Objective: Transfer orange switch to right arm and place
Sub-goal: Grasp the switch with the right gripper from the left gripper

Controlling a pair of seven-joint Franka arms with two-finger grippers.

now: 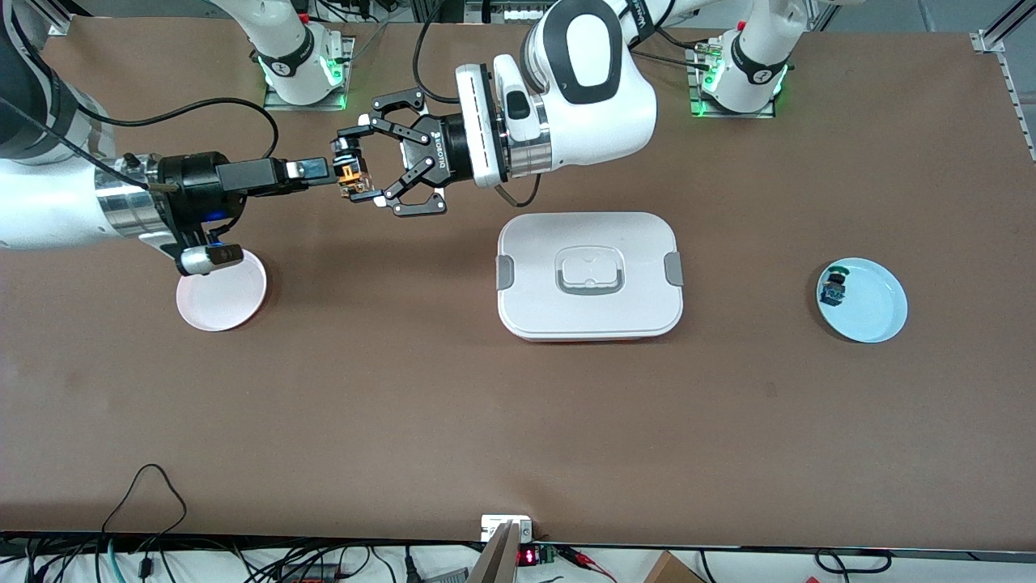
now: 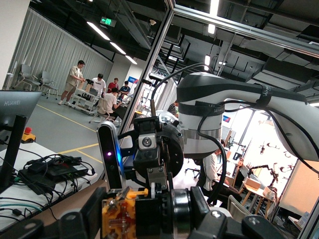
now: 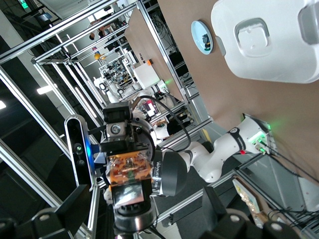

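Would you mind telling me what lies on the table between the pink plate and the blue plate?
The white lidded container sits between the pink plate and blue plate, seen in the front view.

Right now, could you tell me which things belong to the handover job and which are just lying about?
In the job:
orange switch, held up by the shut left claw
right claw, open at the switch
pink plate

Lying about:
white lidded box
blue plate with small blue part

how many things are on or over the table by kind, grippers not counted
plates: 2, pink plate and light blue plate
lidded white box: 1
small parts: 2, orange switch held in the air, blue part on the light blue plate
total: 5
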